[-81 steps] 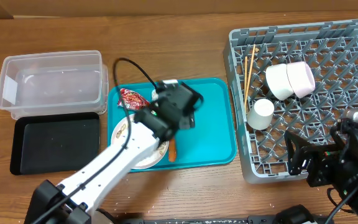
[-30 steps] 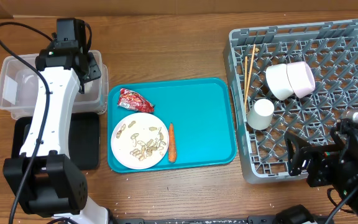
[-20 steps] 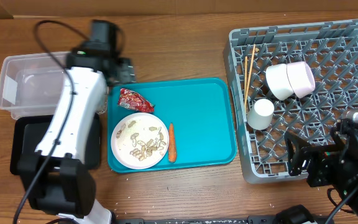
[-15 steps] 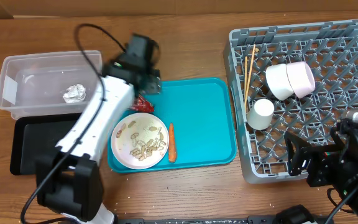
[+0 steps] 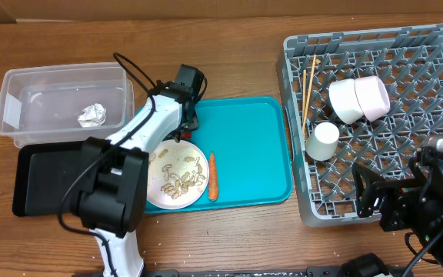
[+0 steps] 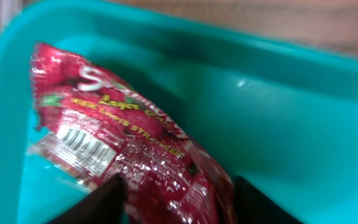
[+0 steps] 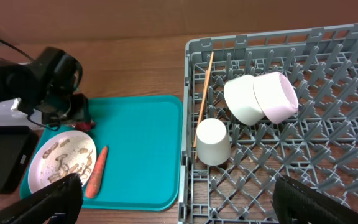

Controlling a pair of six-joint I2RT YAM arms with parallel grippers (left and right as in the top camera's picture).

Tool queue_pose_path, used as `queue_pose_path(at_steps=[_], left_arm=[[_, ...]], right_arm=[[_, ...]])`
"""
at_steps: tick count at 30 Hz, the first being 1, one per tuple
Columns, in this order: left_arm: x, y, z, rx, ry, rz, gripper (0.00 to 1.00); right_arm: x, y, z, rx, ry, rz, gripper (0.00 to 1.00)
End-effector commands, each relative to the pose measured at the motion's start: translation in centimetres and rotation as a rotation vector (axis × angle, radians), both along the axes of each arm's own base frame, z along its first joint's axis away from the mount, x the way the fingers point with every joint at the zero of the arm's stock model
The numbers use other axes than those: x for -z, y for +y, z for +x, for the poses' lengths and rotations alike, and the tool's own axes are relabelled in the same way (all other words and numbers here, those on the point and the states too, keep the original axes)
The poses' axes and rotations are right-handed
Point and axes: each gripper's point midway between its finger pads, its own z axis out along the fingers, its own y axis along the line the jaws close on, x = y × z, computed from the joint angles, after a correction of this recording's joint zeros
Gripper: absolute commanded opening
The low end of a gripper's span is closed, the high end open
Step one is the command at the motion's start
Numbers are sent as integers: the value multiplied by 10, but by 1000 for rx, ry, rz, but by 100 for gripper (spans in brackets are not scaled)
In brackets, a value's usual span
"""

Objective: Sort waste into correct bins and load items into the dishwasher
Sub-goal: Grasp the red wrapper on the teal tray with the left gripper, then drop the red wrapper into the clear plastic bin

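Note:
My left gripper (image 5: pixel 181 128) is low over the back left corner of the teal tray (image 5: pixel 252 146). In the left wrist view it (image 6: pixel 178 208) is open, with the red snack wrapper (image 6: pixel 123 140) lying between its fingers. The tissue ball (image 5: pixel 92 115) lies in the clear tub (image 5: pixel 21 81). The black tray (image 5: pixel 48 181) sits in front of the tub. The white plate (image 5: pixel 199 196) holds peanut shells (image 5: pixel 180 181), with the carrot (image 5: pixel 212 175) beside it. The grey rack (image 5: pixel 292 46) holds chopsticks (image 5: pixel 308 88), two bowls (image 5: pixel 356 98) and a cup (image 5: pixel 323 141). My right gripper (image 7: pixel 185 208) is open and empty.
My left arm (image 5: pixel 118 192) stretches from the front edge across the black tray and the plate's left side. A black cable (image 5: pixel 133 69) loops above the tub's right end. The rack's front rows (image 7: pixel 303 155) hold nothing.
My left gripper held the tissue ball over the clear tub and let it go there. It then swung right and came down on the red wrapper. The right arm has not moved.

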Motion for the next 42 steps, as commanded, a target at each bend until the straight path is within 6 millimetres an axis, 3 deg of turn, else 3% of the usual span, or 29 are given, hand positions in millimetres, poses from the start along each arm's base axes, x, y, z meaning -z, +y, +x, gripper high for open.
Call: queue_pose_path(at_steps=[1,3,6,11,16,19,22,25,29,33,37,42], left_arm=[[10,7,-2,-38,19,5,26],[-1,1,7,-37,-6,-38,4],[-31,-7,24,-32,-65,-84,4],[-110,-8,43,3,-178,-86,4],[-178,38,37,-75,-249,26,4],[-191,81,35,-167,-273,72,4],[-182,117,37,-253,-252,52,7],[-166,126,38,-214,-190,-68,23],[-167,123,38,-89,-164,-142,55],[-193,105,27,-35,-177,-159,62],[-208,52,2,86,-135,-210,62],[-186,-30,-45,232,26,-218,56]], right_arm=[[-1,-2,0,6,-9,-3,100],[-1,-2,0,6,-9,-3,100],[-1,-2,0,6,-9,-3,100],[-1,-2,0,6,-9,-3,100],[-1,-2,0,6,-9,-3,100],[-1,-2,0,7,-9,-4,100],[-1,-2,0,7,-9,-4,100],[-1,-2,0,6,-9,-3,100],[-1,-2,0,6,-9,-3,100],[-1,-2,0,6,-9,-3,100],[-1,-2,0,7,-9,-4,100],[-1,-2,0,6,-9,-3,100]])
